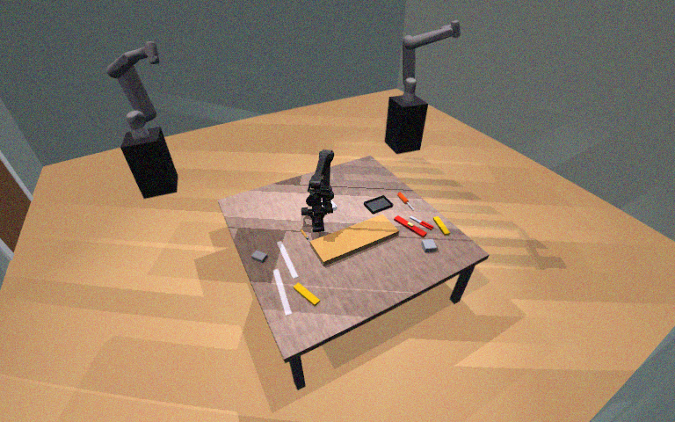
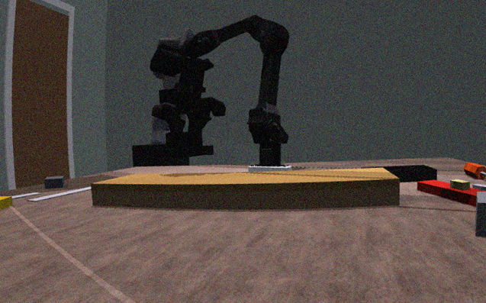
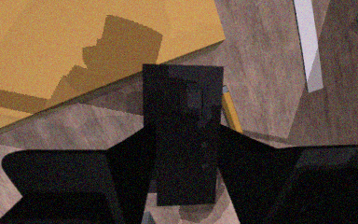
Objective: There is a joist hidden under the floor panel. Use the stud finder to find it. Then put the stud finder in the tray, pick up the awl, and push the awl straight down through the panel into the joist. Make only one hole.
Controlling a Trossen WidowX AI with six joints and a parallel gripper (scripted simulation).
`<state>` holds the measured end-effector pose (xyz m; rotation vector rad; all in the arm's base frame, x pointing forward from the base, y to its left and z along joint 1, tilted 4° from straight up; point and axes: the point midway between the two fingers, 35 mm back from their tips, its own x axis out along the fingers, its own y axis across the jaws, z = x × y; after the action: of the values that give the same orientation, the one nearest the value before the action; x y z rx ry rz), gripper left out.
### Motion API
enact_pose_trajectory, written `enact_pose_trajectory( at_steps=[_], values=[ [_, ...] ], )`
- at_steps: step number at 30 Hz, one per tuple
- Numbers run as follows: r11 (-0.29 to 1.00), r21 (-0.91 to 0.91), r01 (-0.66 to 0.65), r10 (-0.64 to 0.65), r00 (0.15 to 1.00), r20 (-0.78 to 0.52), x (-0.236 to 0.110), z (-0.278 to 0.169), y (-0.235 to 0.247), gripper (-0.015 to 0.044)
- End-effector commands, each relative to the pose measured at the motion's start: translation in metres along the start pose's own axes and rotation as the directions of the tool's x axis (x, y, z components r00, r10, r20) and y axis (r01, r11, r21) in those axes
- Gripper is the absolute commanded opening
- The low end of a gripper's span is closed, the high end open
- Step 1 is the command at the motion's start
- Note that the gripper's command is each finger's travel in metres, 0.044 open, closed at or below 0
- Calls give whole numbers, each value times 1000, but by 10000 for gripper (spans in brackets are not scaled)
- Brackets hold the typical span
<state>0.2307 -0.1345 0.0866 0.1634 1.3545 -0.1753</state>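
Note:
The stud finder [image 3: 182,93] [image 2: 152,154] is a dark flat block held above the table just beyond the left end of the yellow floor panel [image 1: 353,238] [image 2: 235,185] [image 3: 70,37]. My gripper [image 1: 317,224] [image 2: 185,141] [image 3: 184,145] points straight down and is shut on the stud finder across its sides. A thin yellow-handled pointed tool [image 3: 230,112] [image 1: 304,234] lies on the table below and beside the stud finder. The dark tray [image 1: 378,204] [image 2: 412,172] sits behind the panel's right end. In the top view my gripper hides the stud finder.
A red level [image 1: 410,225] [image 2: 445,192], an orange-handled screwdriver [image 1: 403,199] [image 2: 475,169], yellow bars [image 1: 440,224] [image 1: 306,293], grey blocks [image 1: 429,244] [image 1: 258,255] and white strips [image 1: 286,258] [image 3: 308,42] lie around the table. Two grey arms on black pedestals [image 1: 148,159] [image 1: 405,121] stand on the floor.

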Motion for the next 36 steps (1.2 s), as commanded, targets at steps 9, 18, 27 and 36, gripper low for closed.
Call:
enact_pose_trajectory(
  at_steps=[9, 18, 27, 36],
  values=[
    [1000, -13, 1, -1, 1000, 16, -32, 13, 1, 0],
    [995, -95, -20, 22, 1000, 16, -34, 49, 3, 0],
    [983, -178, -42, 45, 999, 16, -31, 86, 8, 0],
    [964, -259, -63, 69, 998, 14, -24, 121, 16, 0]
  ],
)
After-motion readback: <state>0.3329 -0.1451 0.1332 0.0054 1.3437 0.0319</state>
